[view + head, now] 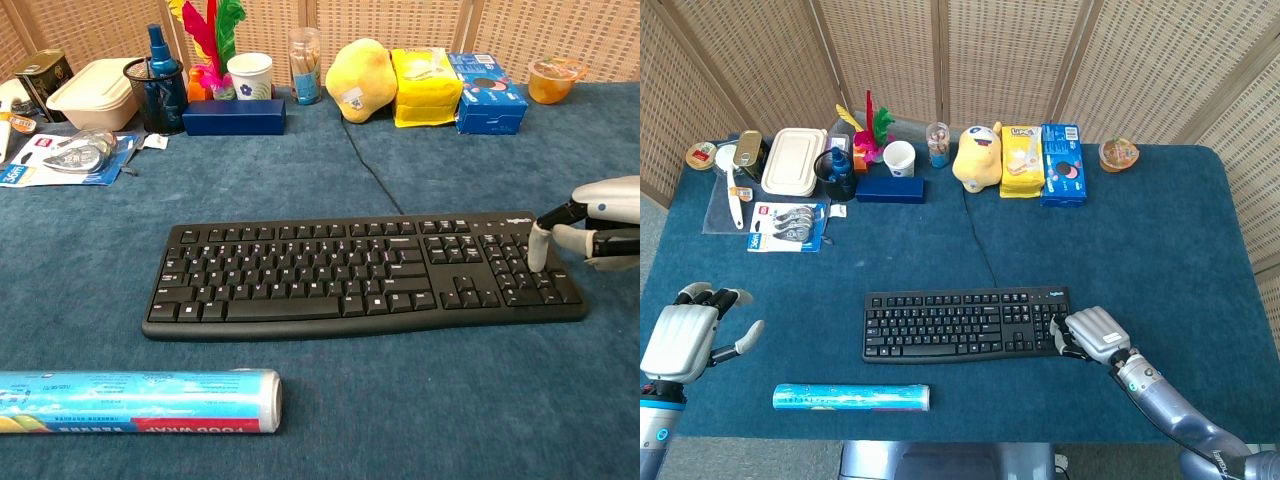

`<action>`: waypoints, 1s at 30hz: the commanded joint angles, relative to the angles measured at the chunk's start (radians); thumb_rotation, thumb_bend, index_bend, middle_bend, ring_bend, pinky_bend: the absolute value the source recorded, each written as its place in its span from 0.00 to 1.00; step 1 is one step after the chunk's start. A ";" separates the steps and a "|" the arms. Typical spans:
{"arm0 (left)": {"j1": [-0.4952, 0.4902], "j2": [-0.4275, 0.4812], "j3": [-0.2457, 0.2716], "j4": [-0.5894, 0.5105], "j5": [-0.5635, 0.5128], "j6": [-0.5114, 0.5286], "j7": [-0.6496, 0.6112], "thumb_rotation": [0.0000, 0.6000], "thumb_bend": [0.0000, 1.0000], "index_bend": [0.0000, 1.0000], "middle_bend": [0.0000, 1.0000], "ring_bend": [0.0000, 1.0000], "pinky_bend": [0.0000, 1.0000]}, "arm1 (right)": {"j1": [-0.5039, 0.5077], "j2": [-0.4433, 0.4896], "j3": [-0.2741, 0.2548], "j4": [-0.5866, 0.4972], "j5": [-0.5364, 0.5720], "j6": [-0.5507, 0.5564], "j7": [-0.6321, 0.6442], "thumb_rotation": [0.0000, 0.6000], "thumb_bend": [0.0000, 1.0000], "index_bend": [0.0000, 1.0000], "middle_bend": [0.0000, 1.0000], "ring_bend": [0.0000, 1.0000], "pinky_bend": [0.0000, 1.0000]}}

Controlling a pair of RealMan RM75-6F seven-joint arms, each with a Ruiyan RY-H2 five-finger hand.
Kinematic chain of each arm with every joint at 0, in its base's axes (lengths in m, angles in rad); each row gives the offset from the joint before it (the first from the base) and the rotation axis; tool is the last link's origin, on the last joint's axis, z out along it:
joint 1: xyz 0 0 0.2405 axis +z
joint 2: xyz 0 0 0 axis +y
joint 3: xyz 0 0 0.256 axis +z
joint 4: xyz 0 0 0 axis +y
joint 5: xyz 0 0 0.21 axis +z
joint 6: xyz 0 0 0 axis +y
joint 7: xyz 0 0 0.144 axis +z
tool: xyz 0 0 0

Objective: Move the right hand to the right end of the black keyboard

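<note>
The black keyboard point(965, 323) lies flat near the table's front middle, also in the chest view point(360, 272). My right hand point(1092, 333) is at its right end, back upward, with bent fingers reaching over the number pad. In the chest view the right hand point(590, 225) comes in from the right edge and one fingertip point(537, 255) touches the number-pad keys. It holds nothing. My left hand point(685, 335) hovers at the front left corner with fingers spread and empty, far from the keyboard. The chest view does not show it.
A blue roll of wrap point(851, 397) lies in front of the keyboard's left half. The keyboard's cable point(980, 240) runs back toward a yellow plush point(977, 157). Along the back stand snack boxes point(1061, 163), a cup point(899, 158), a pen holder point(833, 170) and a lunch box point(792, 159).
</note>
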 commanded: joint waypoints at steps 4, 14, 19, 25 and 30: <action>0.000 -0.001 0.001 0.003 0.001 0.002 -0.002 0.00 0.21 0.35 0.43 0.40 0.21 | 0.011 -0.017 -0.006 0.004 0.030 0.002 -0.034 0.00 0.73 0.35 1.00 1.00 1.00; 0.000 -0.002 0.004 0.007 0.001 0.004 -0.004 0.00 0.22 0.35 0.43 0.40 0.21 | 0.016 -0.023 -0.017 0.011 0.051 0.006 -0.050 0.00 0.73 0.35 1.00 1.00 1.00; -0.001 -0.004 0.005 0.007 0.003 0.004 -0.003 0.00 0.21 0.35 0.43 0.40 0.21 | 0.017 -0.022 -0.021 0.013 0.056 0.009 -0.054 0.00 0.73 0.35 1.00 1.00 1.00; 0.000 -0.004 0.008 0.007 0.005 0.006 0.000 0.00 0.22 0.35 0.43 0.40 0.21 | 0.018 -0.021 -0.033 0.022 0.070 0.004 -0.059 0.00 0.73 0.35 1.00 1.00 1.00; -0.001 -0.006 0.009 0.007 0.006 0.004 0.002 0.00 0.22 0.35 0.43 0.40 0.21 | 0.019 -0.019 -0.038 0.026 0.076 0.004 -0.061 0.00 0.73 0.35 1.00 1.00 1.00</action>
